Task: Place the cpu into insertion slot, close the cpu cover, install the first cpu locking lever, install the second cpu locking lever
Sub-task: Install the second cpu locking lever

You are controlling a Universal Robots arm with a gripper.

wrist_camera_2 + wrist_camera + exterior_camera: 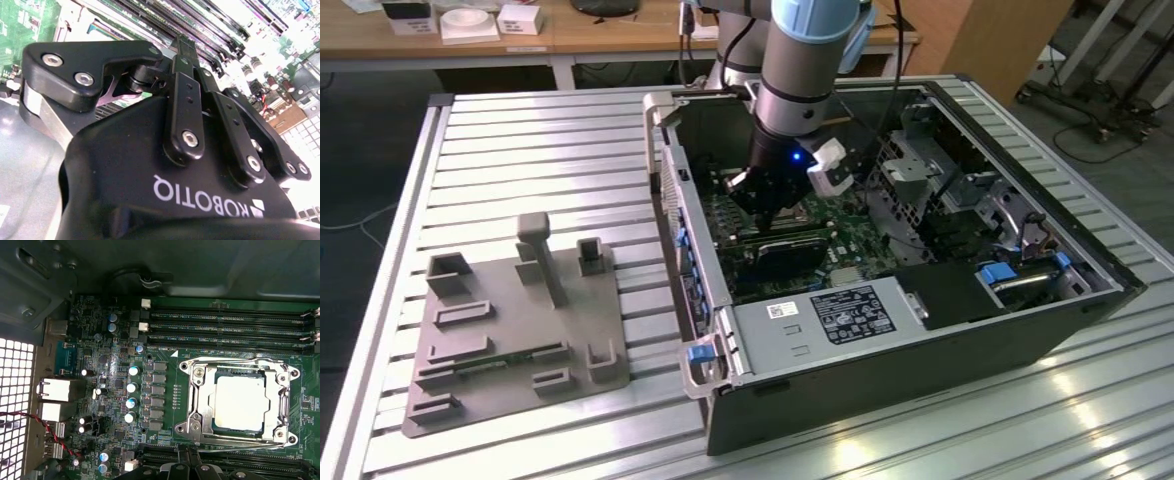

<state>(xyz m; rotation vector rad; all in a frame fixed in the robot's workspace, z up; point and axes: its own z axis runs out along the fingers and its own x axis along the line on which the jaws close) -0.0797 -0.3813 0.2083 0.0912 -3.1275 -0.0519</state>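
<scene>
In the first wrist view the cpu [239, 402], a square chip with a pale silvery top, lies flat in the insertion slot [194, 429] on the green board. The cpu cover [285, 401], a thin metal frame, lies down around the chip. Thin wire levers [235, 444] run along two opposite sides of the socket. My gripper [189, 461] sits just off the socket's edge beside one lever, fingers shut with nothing between them. In the exterior view the gripper [767, 212] reaches down into the open computer case. The second wrist view shows the gripper [182, 46] over the memory slots.
Long black memory slots [230, 325] flank the socket. A grey power-supply box [834, 315] fills the case's front corner. The case walls [670, 215] close in around the arm. A grey fixture plate [520, 330] lies on the slatted table at the exterior view's left.
</scene>
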